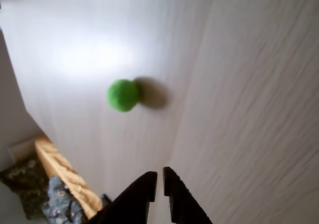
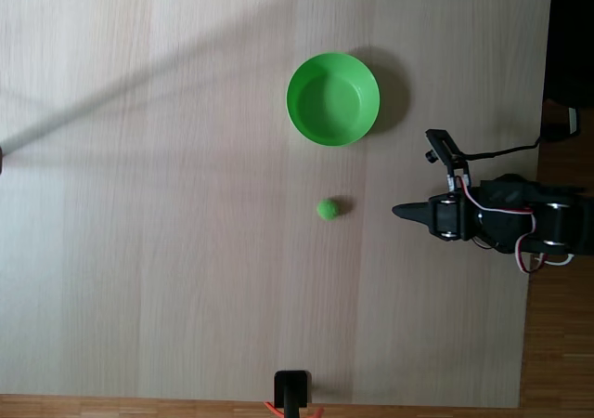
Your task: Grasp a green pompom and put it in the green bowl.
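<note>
Below the green pompom (image 1: 123, 95) in the wrist view, my pincer (image 1: 159, 180) pokes up from the bottom edge: two black fingers (image 1: 144, 189) nearly together, only a thin slit between the tips, nothing held. Pompom sits on the pale table (image 1: 239, 84), well apart from my fingertips, its shadow just right of it. Picture is a bit blurred. Lower left of the pompom, the table's wooden edge (image 1: 62, 176) shows, with some patterned fabric (image 1: 60, 204) past it.

Fixed view from above: pompom (image 2: 327, 208) lies bare on the table (image 2: 167, 204), near the middle. Green bowl (image 2: 333, 98) stands straight above the pompom in this picture, apart from it, upright, nothing visible inside. My pincer (image 2: 397, 212) is right of the pompom at about the same height in the picture, tip pointing left toward it, a clear gap between us. Fingers read as one dark point here, so closed or close to it. Rest of my arm (image 2: 520, 223) with red and white wires trails further right, at the table's edge. Below the pompom, at the bottom edge of the table, a small black clamp-like thing (image 2: 292, 390).
</note>
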